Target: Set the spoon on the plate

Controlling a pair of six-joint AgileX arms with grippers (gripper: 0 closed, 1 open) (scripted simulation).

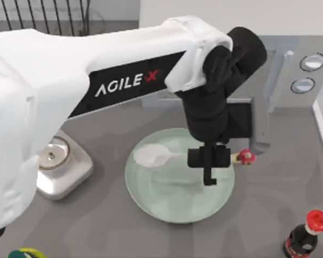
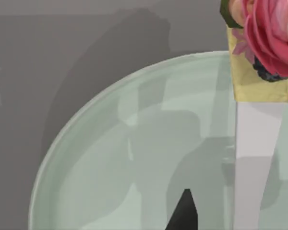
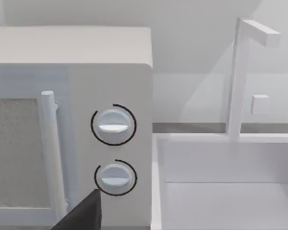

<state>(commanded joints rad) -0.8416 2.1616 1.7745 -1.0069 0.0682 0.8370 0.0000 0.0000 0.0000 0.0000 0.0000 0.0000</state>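
The pale green plate sits at the table's middle. The white spoon is held above its far part: bowl on the left side, thin handle running right, red knob just past the right rim. My left gripper is closed on the handle. In the left wrist view one dark fingertip shows beside the spoon's white handle, which ends in the pinkish knob over the plate's rim. My right gripper is parked facing the microwave.
A silver kitchen scale stands left of the plate. A dark bottle with a red cap is at the front right. A white microwave with two dials is at the back right, beside a white bin.
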